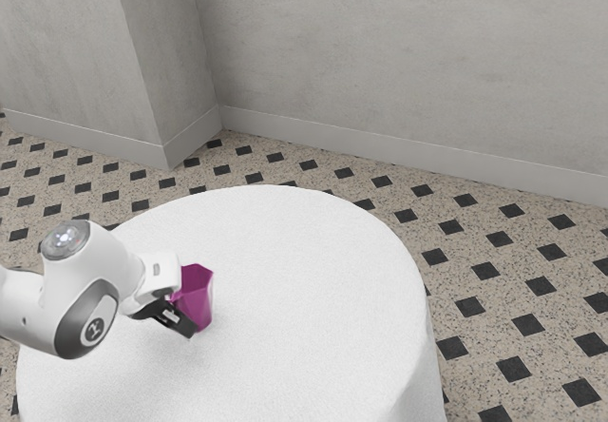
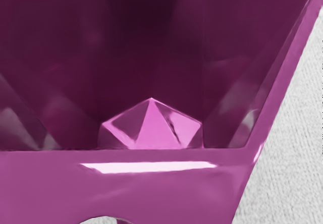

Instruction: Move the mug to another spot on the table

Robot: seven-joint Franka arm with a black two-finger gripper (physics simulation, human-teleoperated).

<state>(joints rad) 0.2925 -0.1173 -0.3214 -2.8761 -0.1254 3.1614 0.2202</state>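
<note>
A magenta faceted mug [image 1: 198, 294] stands on the round white table [image 1: 313, 270], a little left of the table's middle in the exterior view. My gripper [image 1: 186, 319] is down at the mug's side facing the arm. One black finger [image 1: 179, 320] lies against the outside of the wall, and the other is hidden behind the mug. The gripper is at the mug's handle. In the wrist view I look straight into the mug [image 2: 151, 57], with its glossy rim just under my hand. A strip of white tabletop [image 2: 298, 173] shows beside it.
White tabletop stretches away from the mug toward the exterior view's right and far side. Beyond the table's edge are a checkered floor [image 1: 494, 251] and grey walls.
</note>
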